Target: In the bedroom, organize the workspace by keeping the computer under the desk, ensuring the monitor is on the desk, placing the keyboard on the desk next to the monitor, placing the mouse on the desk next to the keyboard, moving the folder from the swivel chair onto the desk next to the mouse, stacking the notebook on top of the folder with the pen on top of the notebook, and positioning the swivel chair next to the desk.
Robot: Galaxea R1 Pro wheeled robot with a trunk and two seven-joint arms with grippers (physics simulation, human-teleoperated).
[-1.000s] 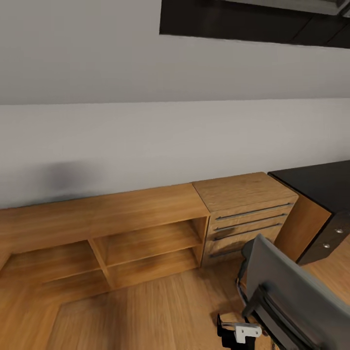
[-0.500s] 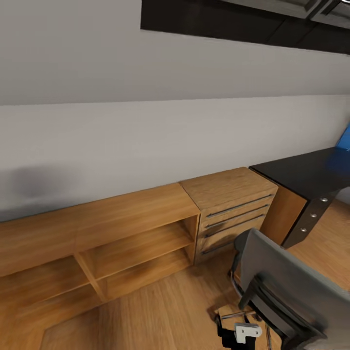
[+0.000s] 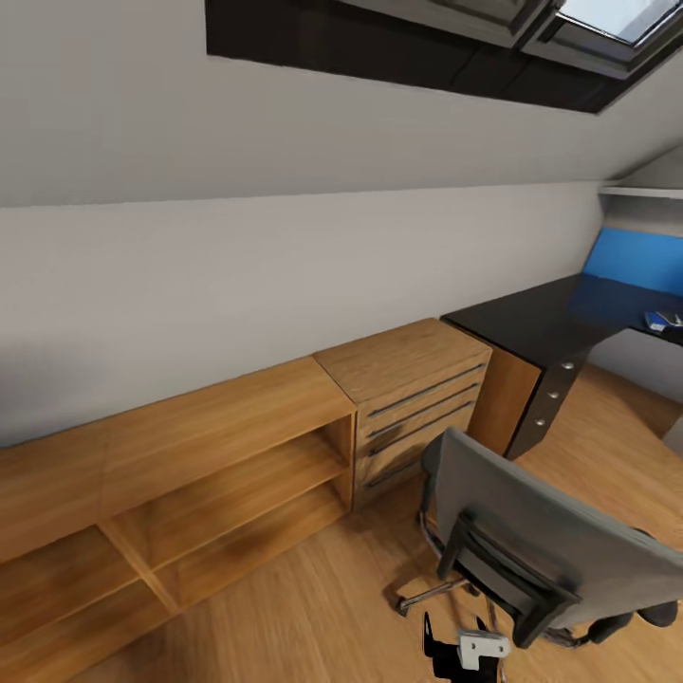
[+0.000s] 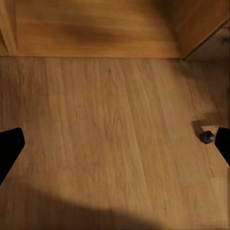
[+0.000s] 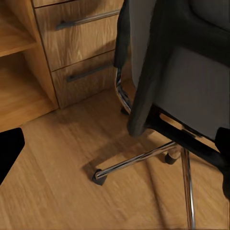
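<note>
View panned right since earlier | swivel chair (image 3: 541,550) not moved | no legible writing

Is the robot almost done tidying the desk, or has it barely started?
Barely started, it seems. Nothing looks finished: the swivel chair stands on the wooden floor in front of the light drawer cabinet, apart from the desk. The visible black desk top holds just something small and blue at its far end, too tiny to name. Both grippers are open and empty, so moving every item is left.
</note>
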